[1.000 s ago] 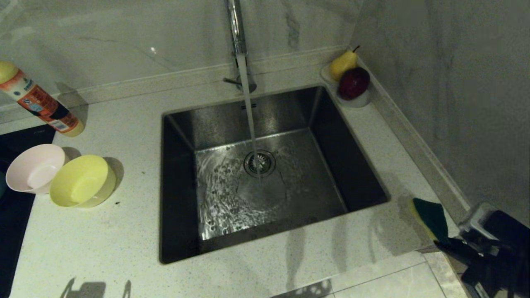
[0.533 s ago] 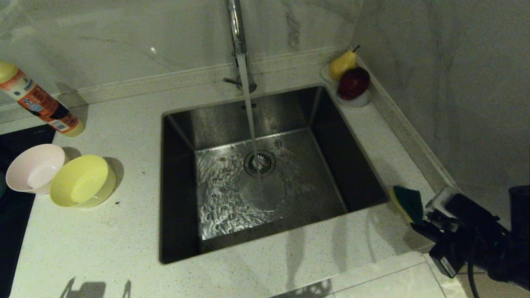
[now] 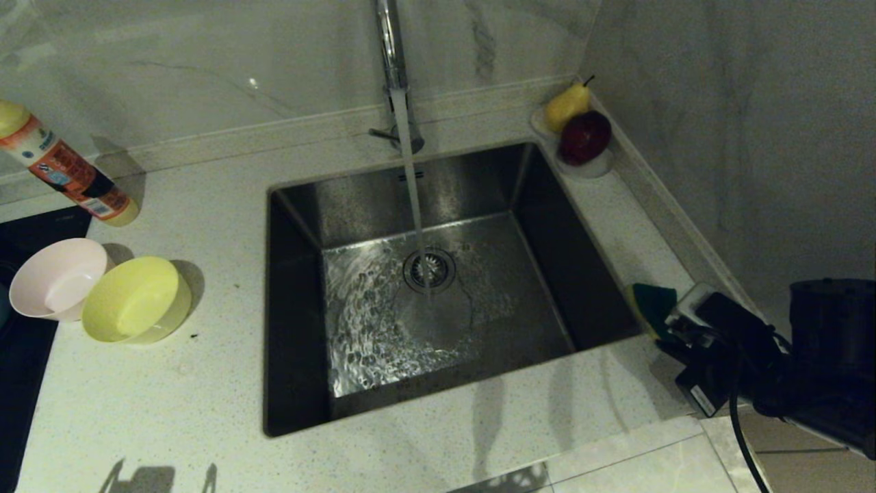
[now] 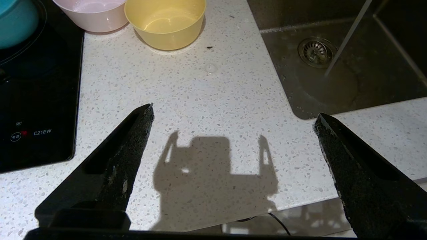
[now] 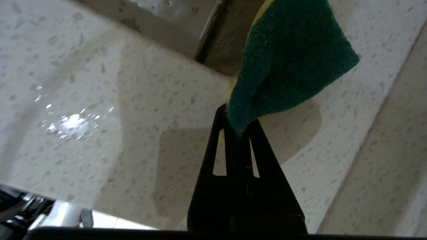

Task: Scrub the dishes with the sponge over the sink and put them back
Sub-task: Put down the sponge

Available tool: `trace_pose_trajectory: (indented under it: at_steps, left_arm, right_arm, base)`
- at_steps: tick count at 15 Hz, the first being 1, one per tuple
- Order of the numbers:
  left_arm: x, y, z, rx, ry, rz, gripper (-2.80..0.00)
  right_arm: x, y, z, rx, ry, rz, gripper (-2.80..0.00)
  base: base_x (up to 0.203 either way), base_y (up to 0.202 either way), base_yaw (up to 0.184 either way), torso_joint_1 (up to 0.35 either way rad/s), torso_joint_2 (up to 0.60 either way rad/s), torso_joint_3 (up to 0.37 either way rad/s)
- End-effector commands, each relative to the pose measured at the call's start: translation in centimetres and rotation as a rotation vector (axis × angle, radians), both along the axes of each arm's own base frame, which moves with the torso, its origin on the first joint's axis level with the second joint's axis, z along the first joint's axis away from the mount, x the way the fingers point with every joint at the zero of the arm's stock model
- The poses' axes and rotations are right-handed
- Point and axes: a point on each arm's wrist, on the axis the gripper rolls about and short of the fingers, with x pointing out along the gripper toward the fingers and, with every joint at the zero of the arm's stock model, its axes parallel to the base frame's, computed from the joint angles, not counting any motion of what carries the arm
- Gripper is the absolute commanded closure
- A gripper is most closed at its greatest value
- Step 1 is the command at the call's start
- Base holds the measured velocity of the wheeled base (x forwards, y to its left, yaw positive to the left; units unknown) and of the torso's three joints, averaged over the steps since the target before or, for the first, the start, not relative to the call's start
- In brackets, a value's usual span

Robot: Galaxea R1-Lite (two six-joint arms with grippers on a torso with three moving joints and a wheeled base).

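My right gripper (image 5: 238, 128) has its fingers pressed together on one corner of the sponge (image 5: 287, 63), which sticks out past the fingertips with its dark green scouring face toward the wrist camera and a sliver of yellow foam along one edge. In the head view the sponge (image 3: 651, 306) hangs at the right rim of the sink (image 3: 582, 274), just above the counter (image 3: 171, 411), so the basin and the running water (image 3: 413, 198) lie to my left, toward the drain strainer (image 3: 429, 270). The dishes are on the far side of the sink from this hand: the yellow bowl (image 3: 137, 298) and the pink bowl (image 3: 57, 277) sit touching each other on the left counter, and a blue bowl (image 4: 15, 21) shows only in the left wrist view, on the dark cooktop (image 4: 36, 100) beside them. My left gripper (image 4: 233, 115) hovers well above that left counter with its fingers spread wide and nothing between them, so I judge it the nearer one to fetch a bowl while the right brings the sponge over the basin. The faucet (image 3: 391, 68) stands at the back, the fruit dish (image 3: 582, 161) in the rear right corner and a spray bottle (image 3: 65, 171) at the far left; none of these seems to block the way.
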Motion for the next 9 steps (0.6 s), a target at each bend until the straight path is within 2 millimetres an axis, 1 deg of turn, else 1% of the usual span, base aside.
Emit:
trace_pose_trajectory:
  at_steps: [1, 6, 9]
  left_arm:
    - [0.3, 0.0, -1.1, 0.000, 0.041, 0.001, -2.80]
    - [0.3, 0.0, -1.1, 0.000, 0.041, 0.001, -2.80]
    - [0.3, 0.0, -1.1, 0.000, 0.040, 0.001, -2.80]
  right_arm:
    - [0.7, 0.0, 0.6, -0.013, -0.031, -0.001, 0.00]
    - [1.3, 0.0, 1.9, -0.027, -0.083, -0.038, 0.00]
    - [1.1, -0.2, 1.8, -0.034, -0.078, -0.042, 0.00]
  base:
    - [0.000, 0.000, 0.000, 0.000, 0.00, 0.000]
    - [0.000, 0.000, 0.000, 0.000, 0.00, 0.000]
    - [0.000, 0.000, 0.000, 0.000, 0.00, 0.000]
